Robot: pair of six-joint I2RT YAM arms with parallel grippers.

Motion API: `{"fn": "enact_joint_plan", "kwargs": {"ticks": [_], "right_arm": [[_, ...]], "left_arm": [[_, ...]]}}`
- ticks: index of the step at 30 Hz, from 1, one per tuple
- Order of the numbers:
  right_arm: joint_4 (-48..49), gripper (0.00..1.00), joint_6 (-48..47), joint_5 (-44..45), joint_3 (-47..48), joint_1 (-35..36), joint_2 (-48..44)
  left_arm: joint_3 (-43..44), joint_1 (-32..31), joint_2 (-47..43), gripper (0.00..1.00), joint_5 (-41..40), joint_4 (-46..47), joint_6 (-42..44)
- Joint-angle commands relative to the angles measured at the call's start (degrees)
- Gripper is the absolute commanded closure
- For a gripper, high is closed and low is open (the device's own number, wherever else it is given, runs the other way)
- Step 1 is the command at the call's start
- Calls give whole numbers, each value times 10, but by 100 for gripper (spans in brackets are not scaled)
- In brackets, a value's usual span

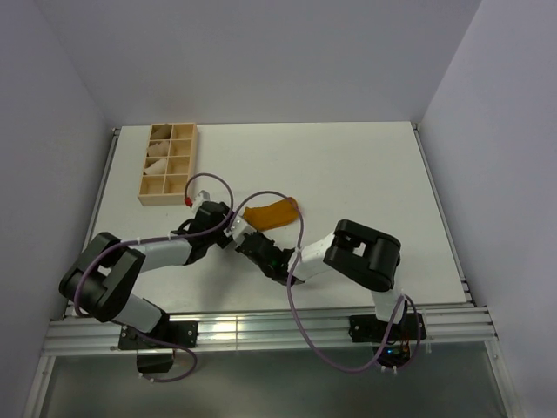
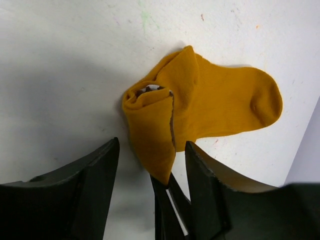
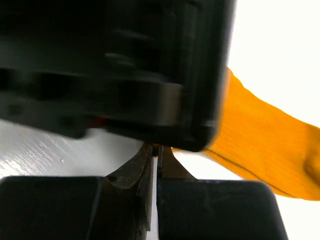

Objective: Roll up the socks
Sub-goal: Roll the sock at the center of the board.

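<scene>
From above, the sock (image 1: 273,212) lies around the middle of the desk (image 1: 348,165), somewhat nearer the near edge. A wooden tray (image 1: 168,162) sits at the far-left corner. The left wrist view shows the left pincer (image 2: 152,145) spread apart, straddling the sock's folded-over end, probably so it can take over the fold. In the right wrist view, the right pincer (image 3: 155,150) is clamped on the sock's edge, seemingly pinning that fold so it cannot spring open.

Mustard-orange sock (image 2: 220,107), partly folded
Toe end flat on the white table (image 1: 348,165); cuff end doubled over into a loose fold
</scene>
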Motion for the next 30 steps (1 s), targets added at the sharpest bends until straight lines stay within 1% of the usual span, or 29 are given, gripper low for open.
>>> {"fn": "enact_joint_plan", "kwargs": {"ticks": [1, 2, 5, 6, 8, 11, 12, 16, 17, 19, 20, 23, 24, 27, 30], "right_arm": [[-75, 100, 86, -103, -15, -28, -4], [-76, 100, 98, -128, -19, -35, -9], [-78, 100, 146, -176, -27, -65, -20], [-82, 100, 169, -210, -27, -72, -22], [-81, 100, 191, -247, -33, -94, -24], [-67, 100, 234, -313, -42, -116, -26], [-69, 100, 249, -324, -42, -128, -26], [-59, 100, 290, -419, -39, -164, -24], [-53, 100, 302, -462, -41, -172, -21], [-44, 100, 330, -495, -38, -193, -14], [-40, 100, 338, -527, -37, -200, -9], [-4, 100, 376, -565, -48, -216, -2], [26, 100, 401, -591, -53, -221, 3], [69, 100, 443, -630, -63, -239, 14], [86, 100, 472, -648, -64, -246, 20]], "left_arm": [[-26, 7, -33, 36, -21, -17, -20], [-31, 10, -41, 33, -28, -15, -23], [-49, 14, -69, 31, -38, -11, -34], [-53, 15, -76, 31, -48, -8, -34], [-64, 17, -96, 31, -52, -1, -34], [-75, 16, -108, 30, -44, 26, -26], [-76, 16, -107, 30, -42, 31, -23], [-73, 16, -90, 30, -24, 54, -11], [-71, 16, -85, 31, -19, 59, -9], [-63, 16, -74, 31, -13, 65, -4], [-61, 16, -71, 31, -12, 65, -3], [-51, 16, -59, 32, -9, 65, 2], [-50, 16, -56, 33, -9, 65, 2], [-49, 16, -53, 34, -11, 69, 2], [-50, 16, -45, 35, -5, 79, 2]]}}
